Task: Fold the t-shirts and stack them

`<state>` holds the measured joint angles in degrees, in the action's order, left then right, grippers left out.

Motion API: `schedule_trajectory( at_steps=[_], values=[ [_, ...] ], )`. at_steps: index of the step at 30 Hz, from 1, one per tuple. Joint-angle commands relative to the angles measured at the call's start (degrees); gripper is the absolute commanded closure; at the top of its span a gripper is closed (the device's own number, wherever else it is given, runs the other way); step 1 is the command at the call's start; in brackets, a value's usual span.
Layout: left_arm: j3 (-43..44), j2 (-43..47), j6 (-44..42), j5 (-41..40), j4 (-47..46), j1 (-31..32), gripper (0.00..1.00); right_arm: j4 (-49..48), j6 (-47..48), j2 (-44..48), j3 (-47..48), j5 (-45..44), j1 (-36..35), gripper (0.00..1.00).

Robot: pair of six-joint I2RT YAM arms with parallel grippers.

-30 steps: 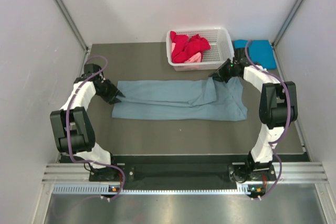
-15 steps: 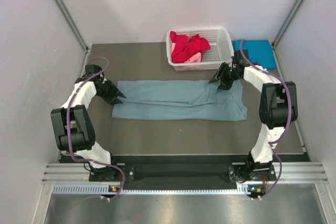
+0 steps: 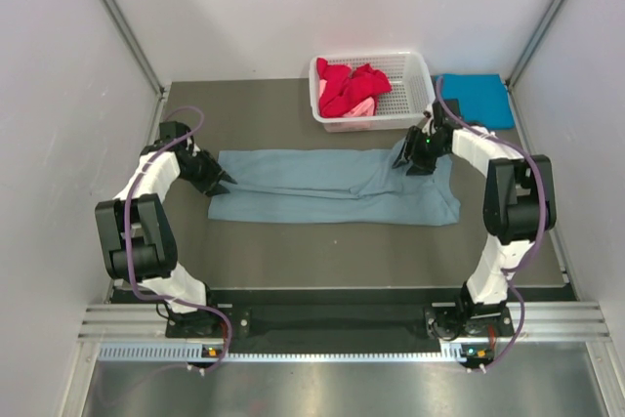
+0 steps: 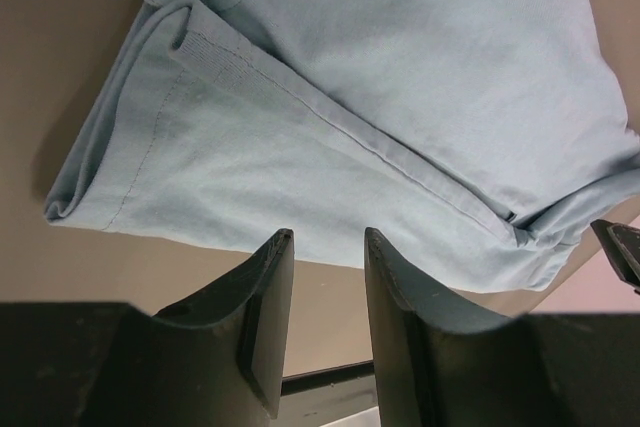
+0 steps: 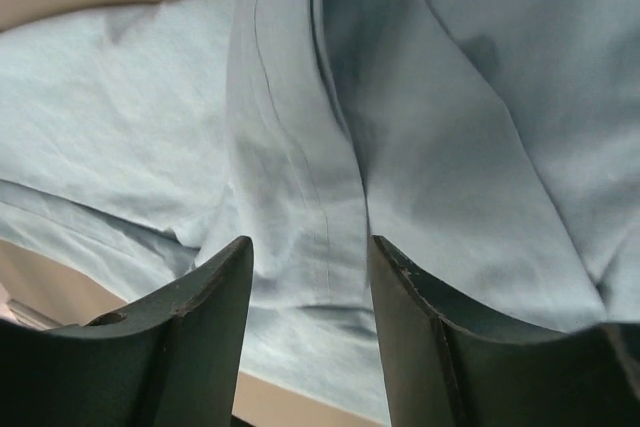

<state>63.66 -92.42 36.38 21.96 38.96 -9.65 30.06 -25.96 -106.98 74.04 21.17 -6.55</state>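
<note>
Grey-blue t-shirt [image 3: 322, 190] lay spread flat on the brown table [image 3: 293, 261], folded lengthwise into a long band that ran from left to right between the two arms, its right end wider and reaching nearer the front edge than the rest. At the band's left end the left gripper [image 3: 226, 182] was low at the cloth's edge; in the left wrist view its two dark fingers [image 4: 262, 317] stood apart with nothing between them, and beyond their tips showed the layered edge of the shirt with a stitched hem and a short ribbed strip. At the far right corner of the band the right gripper [image 3: 403, 160] was down over the cloth just in front of the basket; in the right wrist view its fingers [image 5: 205, 317] were likewise parted and clamped nothing, with a fold of the shirt and a stitched seam running away past the gap. Whether either set of fingertips touched the cloth could not be told. Behind the shirt's right half stood a white lattice basket [image 3: 376, 122] against the back of the table, and in it lay a crumpled red t-shirt [image 3: 347, 83] with a pink t-shirt [image 3: 361, 107] showing beneath it at the front. Just right of the basket, in the far right corner, a turquoise t-shirt [image 3: 488, 100] lay flat as a neat rectangle, partly crossed by the right arm's cable.
</note>
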Motion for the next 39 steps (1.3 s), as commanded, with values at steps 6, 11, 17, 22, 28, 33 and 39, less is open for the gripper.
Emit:
schedule_trajectory(
  at_steps=[6,11,17,22,28,33,39],
  values=[
    [-0.7,2.1,-2.3,1.4,-1.5,-0.2,0.6,3.3,-2.1,9.2,-5.8,0.7,-1.1,0.5],
    [-1.4,2.5,-2.6,2.0,-1.3,-0.1,0.6,-1.1,-5.2,9.7,-9.9,1.1,-2.3,0.58],
    [-1.3,3.1,-3.7,1.9,-0.2,-0.1,0.6,-4.3,-5.9,8.1,-11.3,1.2,-2.3,0.62],
    [-1.1,3.1,-4.0,2.0,0.1,-0.1,0.6,-5.7,-6.7,6.4,-10.8,1.1,-2.3,0.63],
    [-0.6,2.6,-4.2,2.1,0.2,-0.1,0.6,-4.8,-6.2,5.6,-10.8,-0.9,-2.3,0.62],
    [-0.5,1.7,-4.2,2.3,-0.1,-0.1,0.6,-4.5,-5.7,5.0,-10.2,-1.7,-2.4,0.61],
    [0.2,0.8,-4.3,2.6,-0.1,-0.1,0.6,-4.1,-5.2,3.4,-9.4,-2.0,-2.3,0.61]
  ],
)
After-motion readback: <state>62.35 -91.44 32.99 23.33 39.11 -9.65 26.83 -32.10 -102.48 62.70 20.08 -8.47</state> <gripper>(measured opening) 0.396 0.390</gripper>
